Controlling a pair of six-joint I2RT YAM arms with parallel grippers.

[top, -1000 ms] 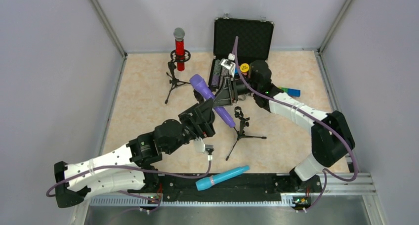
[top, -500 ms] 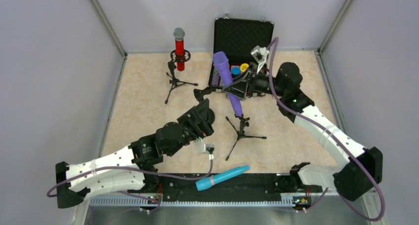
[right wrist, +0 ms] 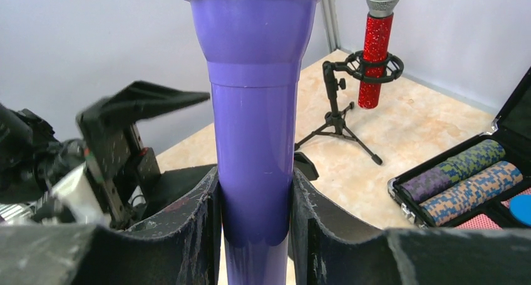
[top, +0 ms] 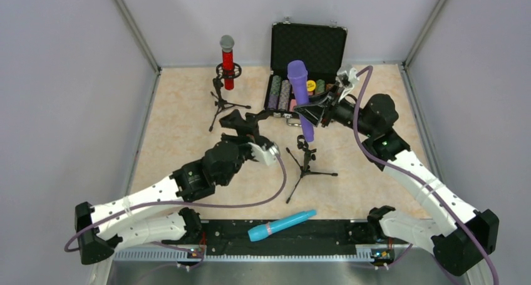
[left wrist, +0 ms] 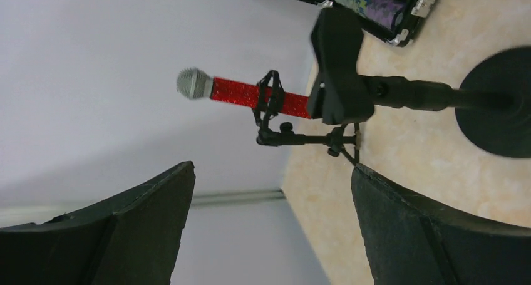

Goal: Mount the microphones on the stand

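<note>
Nearest, at 6 o'clock along the table's near edge, the turquoise microphone (top: 282, 225) lies flat with no gripper near it; it has yet to be mounted. Just past it, toward the middle, a small tripod stand (top: 305, 161) stands with its clip empty. The left gripper (top: 242, 123), at about 10 o'clock from that stand, has its jaws spread wide and holds nothing. Its wrist view shows a second empty clip on a round-based stand (left wrist: 401, 94). Directly above the tripod stand, the right gripper (top: 311, 113) is clamped on the lower body of the purple microphone (top: 300, 96). It holds the microphone upright, head up and tail pointing down at the clip but apart from it. Farther off, at 11 o'clock, the red microphone (top: 227, 62) sits upright in the cradle of its own tripod (top: 220, 103), so that one looks done. At 12 o'clock an open black case (top: 309, 44) holds chips. I judge one of three mounted, one about to be seated, one waiting.
</note>
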